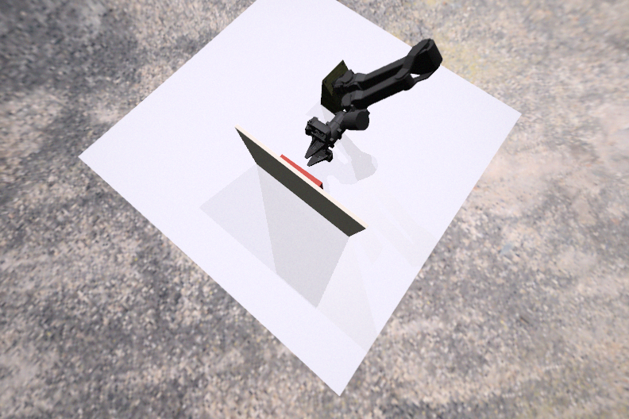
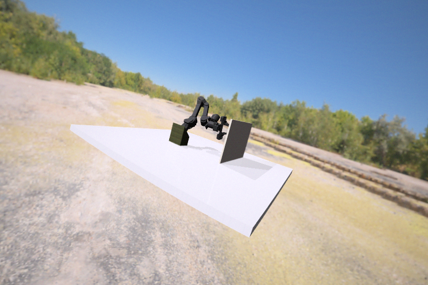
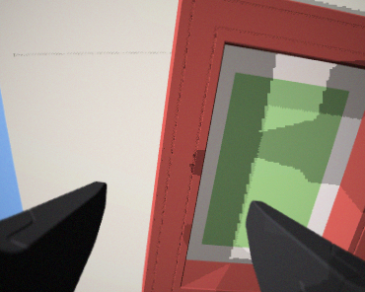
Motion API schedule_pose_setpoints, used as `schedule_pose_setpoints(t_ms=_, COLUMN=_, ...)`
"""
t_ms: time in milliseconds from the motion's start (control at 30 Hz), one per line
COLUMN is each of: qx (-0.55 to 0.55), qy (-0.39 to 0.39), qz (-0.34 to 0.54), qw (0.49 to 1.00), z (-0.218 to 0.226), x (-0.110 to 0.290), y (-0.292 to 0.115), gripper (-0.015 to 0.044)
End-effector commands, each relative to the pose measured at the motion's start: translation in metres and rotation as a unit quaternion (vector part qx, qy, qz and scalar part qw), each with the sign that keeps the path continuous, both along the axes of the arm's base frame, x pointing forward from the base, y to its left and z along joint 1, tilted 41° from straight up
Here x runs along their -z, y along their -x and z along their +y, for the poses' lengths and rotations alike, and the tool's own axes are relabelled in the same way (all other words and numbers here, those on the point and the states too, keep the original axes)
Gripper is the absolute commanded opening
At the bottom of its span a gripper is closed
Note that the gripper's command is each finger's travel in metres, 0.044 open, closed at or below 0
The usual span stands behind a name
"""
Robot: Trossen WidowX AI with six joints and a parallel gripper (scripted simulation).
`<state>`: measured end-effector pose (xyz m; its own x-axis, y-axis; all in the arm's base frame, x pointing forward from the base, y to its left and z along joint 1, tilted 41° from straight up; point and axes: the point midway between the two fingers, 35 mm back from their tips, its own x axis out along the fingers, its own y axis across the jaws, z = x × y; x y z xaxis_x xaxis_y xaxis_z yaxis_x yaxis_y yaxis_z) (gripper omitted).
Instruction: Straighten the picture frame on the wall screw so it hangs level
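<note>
The red picture frame (image 1: 300, 170) (image 3: 178, 123) hangs on the near face of the pale wall panel (image 1: 304, 190) (image 2: 236, 142) (image 3: 87, 109). In the wrist view its top bar slopes down to the right against the faint wall line, so its left side is higher. Its picture is green with a white border, crossed by shadows. My gripper (image 1: 307, 161) (image 2: 226, 128) (image 3: 178, 203) is open and empty in front of the frame. In the wrist view the left side bar appears between the fingertips, the right fingertip over the picture. Screw and notched strip are hidden.
The panel stands upright on the white table (image 1: 177, 99) (image 2: 155, 164). The arm's dark base block (image 1: 333, 92) (image 2: 178, 134) stands behind the gripper. In the wrist view the panel's side edge shows at the far left, with blue beyond it.
</note>
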<state>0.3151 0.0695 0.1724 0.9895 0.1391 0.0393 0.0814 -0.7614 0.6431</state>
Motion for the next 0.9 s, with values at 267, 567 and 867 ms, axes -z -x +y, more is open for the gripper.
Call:
schedule_pose_setpoints(t_ms=267, qx=-0.002, qy=0.001, qz=-0.001, qw=1.0, z=0.002, x=-0.001, y=-0.007, gripper=0.026)
schedule_pose_setpoints(t_ms=567, qx=-0.002, qy=0.001, qz=-0.001, qw=1.0, z=0.004, x=-0.002, y=-0.021, gripper=0.026)
schedule_pose_setpoints(t_ms=867, qx=-0.002, qy=0.001, qz=-0.002, qw=1.0, z=0.006, x=-0.003, y=-0.036, gripper=0.026)
